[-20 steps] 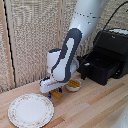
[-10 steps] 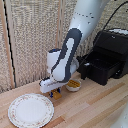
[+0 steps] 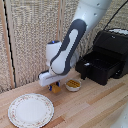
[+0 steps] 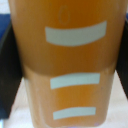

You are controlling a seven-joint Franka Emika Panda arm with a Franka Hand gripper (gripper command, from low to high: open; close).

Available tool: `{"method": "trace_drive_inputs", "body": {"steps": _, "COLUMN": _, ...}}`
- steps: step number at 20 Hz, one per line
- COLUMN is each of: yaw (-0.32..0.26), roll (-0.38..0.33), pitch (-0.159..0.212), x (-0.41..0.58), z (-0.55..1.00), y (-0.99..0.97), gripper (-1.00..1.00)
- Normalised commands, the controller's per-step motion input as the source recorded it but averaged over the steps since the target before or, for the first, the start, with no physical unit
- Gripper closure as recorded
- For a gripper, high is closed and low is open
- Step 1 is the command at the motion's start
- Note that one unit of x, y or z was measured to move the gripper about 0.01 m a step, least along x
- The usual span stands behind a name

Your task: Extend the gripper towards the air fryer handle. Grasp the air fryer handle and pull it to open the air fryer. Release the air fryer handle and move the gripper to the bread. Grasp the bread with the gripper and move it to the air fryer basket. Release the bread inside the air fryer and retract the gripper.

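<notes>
The bread (image 3: 56,90) is a small golden-brown block held just above the wooden table, just to the exterior view's left of a small bowl. My gripper (image 3: 53,87) reaches down from the bulky white arm and closes around it. In the wrist view the bread (image 4: 70,30) fills nearly the whole picture, with dark fingers (image 4: 7,70) pressed against both of its sides. The black air fryer (image 3: 114,44) stands at the exterior view's right. Its basket (image 3: 95,67) is pulled out, with the dark inside open to view. The handle is visible at the basket's front.
A small white bowl (image 3: 73,85) of yellow-orange food sits between the bread and the basket. A round patterned plate (image 3: 31,110) lies near the front on the exterior view's left. A woven screen stands behind the table.
</notes>
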Motion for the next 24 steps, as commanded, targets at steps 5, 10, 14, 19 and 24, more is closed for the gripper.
{"method": "trace_drive_inputs", "body": {"steps": 5, "yaw": -0.076, "roll": -0.025, "pitch": 0.001, "x": 0.399, "z": 0.84, "y": 0.22, "gripper": 1.0}}
{"method": "trace_drive_inputs", "body": {"steps": 10, "yaw": -0.243, "roll": -0.067, "pitch": 0.011, "x": 0.428, "z": 0.64, "y": 0.0, "gripper": 1.0}}
{"method": "trace_drive_inputs", "body": {"steps": 14, "yaw": -0.332, "roll": -0.059, "pitch": 0.027, "x": 0.269, "z": 0.56, "y": -0.02, "gripper": 1.0}}
{"method": "trace_drive_inputs", "body": {"steps": 19, "yaw": -0.313, "roll": -0.022, "pitch": 0.082, "x": 0.266, "z": 0.69, "y": -0.16, "gripper": 1.0}}
{"method": "trace_drive_inputs", "body": {"steps": 24, "yaw": -0.23, "roll": -0.003, "pitch": 0.099, "x": 0.334, "z": 0.76, "y": -0.41, "gripper": 1.0}}
